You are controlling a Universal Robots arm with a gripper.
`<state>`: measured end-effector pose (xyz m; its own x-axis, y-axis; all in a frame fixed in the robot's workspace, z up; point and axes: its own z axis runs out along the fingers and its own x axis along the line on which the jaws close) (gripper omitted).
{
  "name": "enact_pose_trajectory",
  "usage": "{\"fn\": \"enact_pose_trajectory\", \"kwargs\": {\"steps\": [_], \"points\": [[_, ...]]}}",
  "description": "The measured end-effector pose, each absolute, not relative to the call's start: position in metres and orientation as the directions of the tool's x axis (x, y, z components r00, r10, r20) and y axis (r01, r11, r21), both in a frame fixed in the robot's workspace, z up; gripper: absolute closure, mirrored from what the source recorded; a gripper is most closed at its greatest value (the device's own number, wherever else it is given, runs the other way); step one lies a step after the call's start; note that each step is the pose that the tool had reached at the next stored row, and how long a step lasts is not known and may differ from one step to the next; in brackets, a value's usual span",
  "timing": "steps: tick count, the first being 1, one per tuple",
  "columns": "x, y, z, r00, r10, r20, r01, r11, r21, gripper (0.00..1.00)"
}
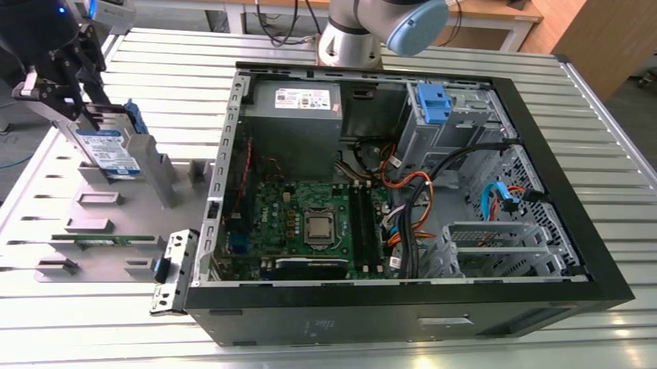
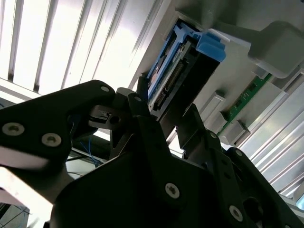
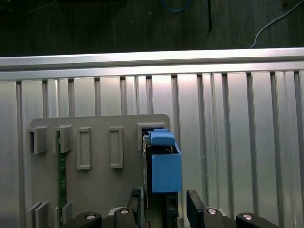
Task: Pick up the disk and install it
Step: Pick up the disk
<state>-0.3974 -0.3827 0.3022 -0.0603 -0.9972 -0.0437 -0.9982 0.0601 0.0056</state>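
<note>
Table point(image 1: 605, 154): ribbed aluminium slats, pale and shiny, carrying everything else; in the first wrist view its far edge is a plain rail.
Room: dark floor with loose cables beyond that rail; wooden furniture at the exterior view's upper right.
Case point(image 1: 411, 323): black tower lying on its side, open, with the board, cables and drive cages showing.
Arm point(image 1: 355, 38): grey column with a blue cap, standing behind the case.
Holder point(image 1: 41, 200): flat grey plate with raised slots, just beside the case on the exterior view's left.
Disk, place point(image 1: 108, 150): stands in a slot at the far end of the holder, well apart from the case's cages.
Disk, axis: long axis upright and rising from the slot, resting on its short end. The broad label face turns toward the exterior camera, and the free end with its row of connector pins points up at the gripper.
Disk, look: silver-black slab with a white-and-blue label and blue rails along its long edges.
Gripper point(image 3: 165, 202): black, directly over the disk, jaws parted. One of the fingers point(image 3: 197, 206) sits on each side of the free end, with a slim gap on at least one side, so nothing is clamped.
Strip point(image 3: 61, 175): thin green board in a slot toward the holder's other end.
</note>
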Motion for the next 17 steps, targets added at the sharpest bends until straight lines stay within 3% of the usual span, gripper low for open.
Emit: {"fn": "enact_pose_trajectory", "kwargs": {"steps": [17], "points": [[-0.3965, -0.3828, 0.3042, -0.061, -0.997, -0.042, -0.998, 0.060, 0.029, 0.50]]}}
